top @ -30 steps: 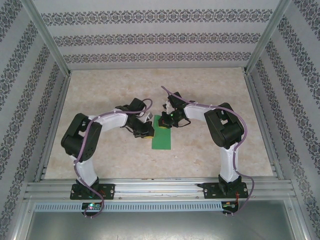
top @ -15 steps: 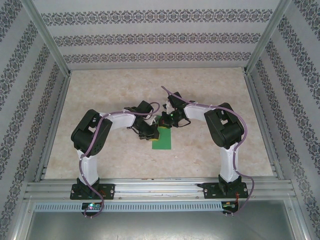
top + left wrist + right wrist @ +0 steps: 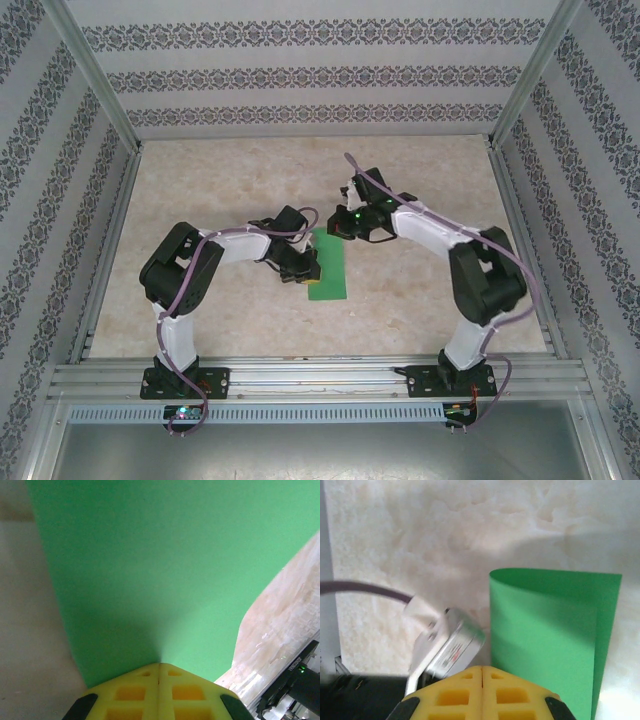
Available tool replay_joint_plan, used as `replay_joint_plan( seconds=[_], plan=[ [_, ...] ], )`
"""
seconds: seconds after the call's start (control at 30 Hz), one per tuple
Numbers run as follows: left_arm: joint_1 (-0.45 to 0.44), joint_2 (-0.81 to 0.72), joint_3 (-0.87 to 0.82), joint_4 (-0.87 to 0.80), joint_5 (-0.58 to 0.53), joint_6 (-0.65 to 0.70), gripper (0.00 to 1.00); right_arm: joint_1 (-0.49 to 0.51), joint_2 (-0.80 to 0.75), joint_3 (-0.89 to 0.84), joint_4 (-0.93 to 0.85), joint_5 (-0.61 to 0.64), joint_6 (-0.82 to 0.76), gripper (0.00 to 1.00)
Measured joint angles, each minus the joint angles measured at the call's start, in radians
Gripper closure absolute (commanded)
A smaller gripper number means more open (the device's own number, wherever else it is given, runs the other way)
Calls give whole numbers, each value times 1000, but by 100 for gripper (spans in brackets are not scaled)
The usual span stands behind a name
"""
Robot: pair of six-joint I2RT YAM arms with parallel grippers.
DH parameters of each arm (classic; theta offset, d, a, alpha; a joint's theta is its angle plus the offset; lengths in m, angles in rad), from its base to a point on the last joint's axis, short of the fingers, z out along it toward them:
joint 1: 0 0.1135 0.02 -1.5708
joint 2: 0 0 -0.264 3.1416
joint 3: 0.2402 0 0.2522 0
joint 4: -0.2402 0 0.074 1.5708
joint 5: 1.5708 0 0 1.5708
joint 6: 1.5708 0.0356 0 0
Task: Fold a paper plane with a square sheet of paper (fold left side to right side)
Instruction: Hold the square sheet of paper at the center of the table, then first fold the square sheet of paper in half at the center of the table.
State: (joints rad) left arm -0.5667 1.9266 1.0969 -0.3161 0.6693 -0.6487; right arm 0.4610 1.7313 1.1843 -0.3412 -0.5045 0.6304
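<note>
**Paper** (image 3: 330,262): bright green, doubled over into a tall strip, lying flat on the worktop (image 3: 430,180). The fold runs down its left edge. From the right wrist, that fold looks rounded at the paper's far end, not pressed sharp. The top layer stops just short of the paper's right edge, so a narrow band of the lower layer shows there.

**Left hand** (image 3: 306,275): fingers together, nothing between them. From the left wrist, the joined yellow fingertips (image 3: 152,680) touch the paper's top face at its left edge, toward the near end. Reads as pressing the fold, not gripping.

**Right hand** (image 3: 340,228): fingers together, empty, just beyond the paper's far end and apart from it. It is raised well above the paper.

**Handling (judgement):**
- Very light, thin and limp.
- Likely to skate on the smooth worktop under any sideways push.
- The rounded fold will probably spring open unless pinned.
- Marks for good: a stray crease will not come out.
- Lying flat, it gives little to pinch. Best purchase is probably the free right edge, where the layers are offset, or the open loop at the far end of the fold.
- For creasing, press down with closed tips.

**Writing:** none on the paper. There is a small silver label (image 3: 451,650) with red print beside the paper's left edge, and white lettering on a black part (image 3: 298,668) off the paper's corner. Both are too small to read.
</note>
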Motion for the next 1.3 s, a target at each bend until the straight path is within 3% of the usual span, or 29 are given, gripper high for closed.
replay_joint_plan(
  seconds=[0.17,0.33,0.67,1.3],
  plan=[
    [-4,-9,-14,21,-7,-40,95,21,-133,-155,-15,4,29,100],
    [-9,-11,-15,25,-16,-61,95,93,-109,-254,-32,15,55,100],
    [-9,-11,-15,25,-15,-73,94,159,28,-255,-26,39,56,100],
    [17,10,41,88,-43,-93,94,159,35,-244,-40,62,24,100]
  ],
)
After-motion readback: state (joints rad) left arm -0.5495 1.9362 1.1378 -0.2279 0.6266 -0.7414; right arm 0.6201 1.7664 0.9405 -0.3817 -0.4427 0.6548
